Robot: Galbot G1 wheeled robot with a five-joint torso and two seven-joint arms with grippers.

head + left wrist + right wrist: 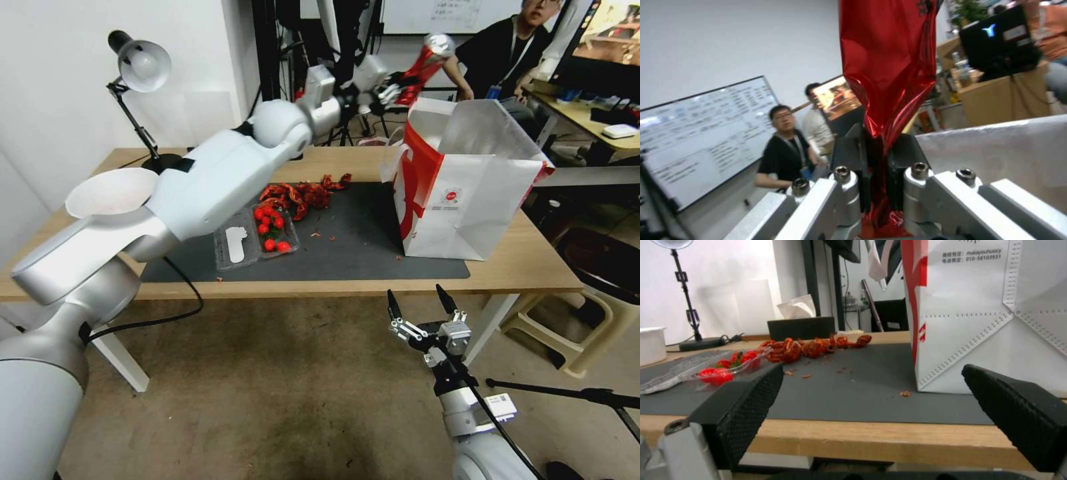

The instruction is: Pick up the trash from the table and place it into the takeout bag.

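Left gripper (385, 93) clamped on crushed red metal can (423, 65), held just behind the boxy white-and-red paper takeout bag's (467, 200) open mouth, long axis tilted upward. Right gripper (423, 307) spread wide, empty, low before the light-wood table (520, 267).

Crushed red can (424, 67) above takeout bag (467, 193)

One crushed red can (427, 67), one takeout bag (467, 193), one clear tray (257, 237), one lamp (137, 73).

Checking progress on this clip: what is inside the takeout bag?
The takeout bag shows only silvery lining near its rim; its walls hide the bottom. The left tool holds the crushed red can above it.
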